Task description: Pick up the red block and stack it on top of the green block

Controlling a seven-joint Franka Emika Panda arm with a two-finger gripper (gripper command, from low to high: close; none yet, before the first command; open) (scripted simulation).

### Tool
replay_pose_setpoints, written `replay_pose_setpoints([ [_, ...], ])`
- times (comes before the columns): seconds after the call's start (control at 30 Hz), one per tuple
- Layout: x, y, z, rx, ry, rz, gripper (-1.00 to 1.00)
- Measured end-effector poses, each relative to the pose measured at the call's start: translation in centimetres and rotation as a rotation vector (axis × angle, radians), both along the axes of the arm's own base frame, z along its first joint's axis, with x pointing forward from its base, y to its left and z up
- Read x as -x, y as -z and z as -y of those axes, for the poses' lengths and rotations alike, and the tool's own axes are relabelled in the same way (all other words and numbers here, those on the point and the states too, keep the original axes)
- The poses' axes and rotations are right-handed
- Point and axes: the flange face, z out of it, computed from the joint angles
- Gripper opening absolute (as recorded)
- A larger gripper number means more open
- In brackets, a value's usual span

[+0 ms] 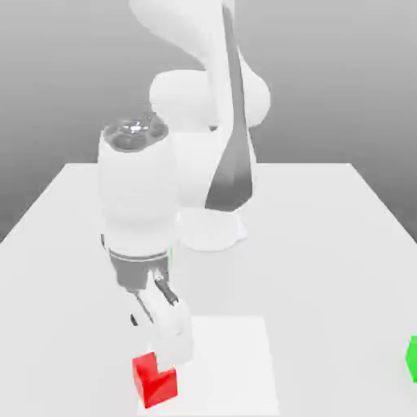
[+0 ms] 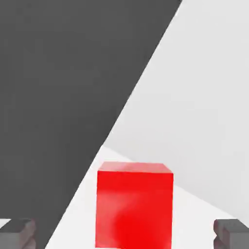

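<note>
While open, end effector around red block, fingers apart from it

The arm looks like smooth white plastic with a soft sheen, ending in a glossy, glassy dark cap at its twelve o'clock in the exterior view. The red block and the green block, toward four o'clock there, have plain, smooth, plastic-like faces. The table is smooth and pale; the fingertips look matt grey.
</note>
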Motion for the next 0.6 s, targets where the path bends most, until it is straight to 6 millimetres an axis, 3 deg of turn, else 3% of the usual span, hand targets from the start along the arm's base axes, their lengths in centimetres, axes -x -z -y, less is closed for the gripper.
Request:
replay_pose_setpoints([
  [0.07, 0.1, 2.6, 0.0, -0.001, 0.002, -0.002, 0.00],
  [0.1, 0.2, 3.4, 0.0, -0.001, 0.003, -0.003, -1.00],
  [0.33, 0.2, 3.3, 0.0, -0.001, 0.003, -0.002, -1.00],
  [0.5, 0.1, -2.0, -0.3, -0.001, -0.004, -0.002, -1.00],
  [0.6, -1.7, -3.0, -7.2, -0.001, -0.164, -0.010, -1.00],
])
